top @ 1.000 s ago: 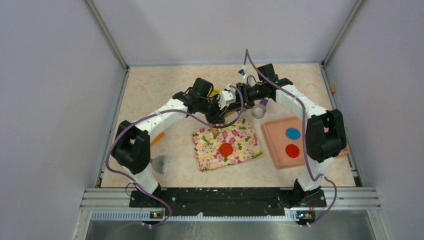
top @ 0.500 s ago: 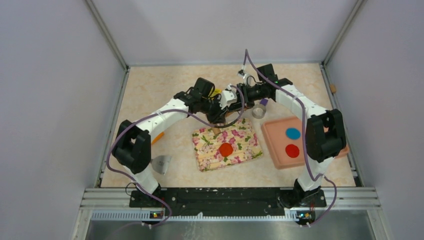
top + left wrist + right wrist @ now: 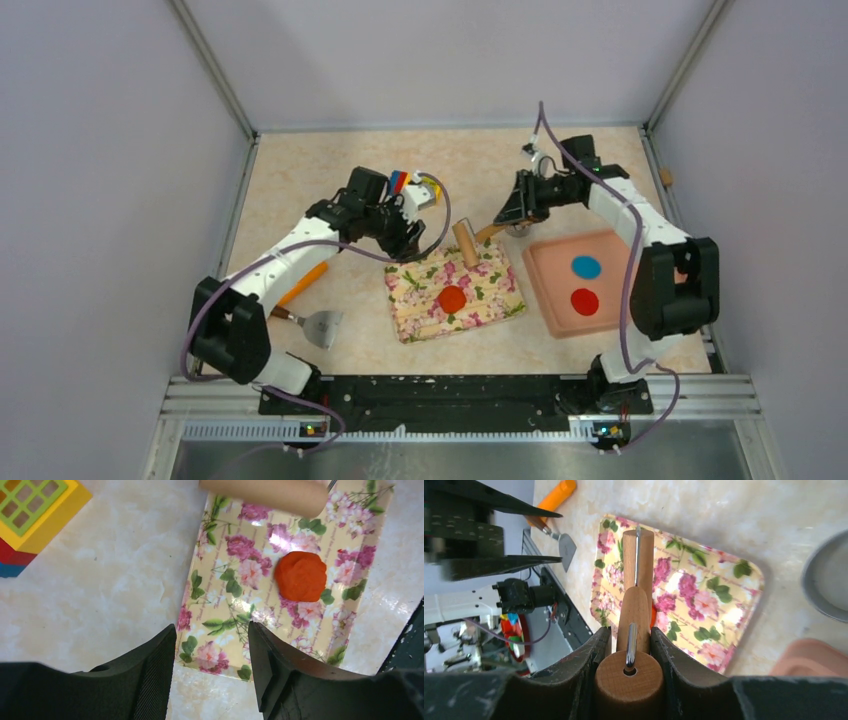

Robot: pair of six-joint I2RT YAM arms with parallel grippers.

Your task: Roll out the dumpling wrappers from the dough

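Observation:
The dough (image 3: 452,299), a round red-orange patch, lies on the floral board (image 3: 495,300); it also shows in the left wrist view (image 3: 300,576). My right gripper (image 3: 503,214) is shut on the handle of a wooden roller (image 3: 465,243), whose barrel is held above the board's far edge (image 3: 638,555). In the right wrist view the gripper (image 3: 630,631) grips the handle end. My left gripper (image 3: 408,238) is open and empty (image 3: 211,642), just off the board's far left corner. A flat red wrapper (image 3: 584,301) lies on the pink tray (image 3: 548,290).
A blue disc (image 3: 586,267) lies on the tray too. A scraper (image 3: 322,326) with a wooden handle lies left of the board. A coloured block toy (image 3: 408,183) is behind my left gripper. A metal ring (image 3: 826,582) sits by the tray.
The two grippers, close together behind the board before, have drawn apart. My left arm swung left and is open; my right arm pulled right, holding the roller by its handle.

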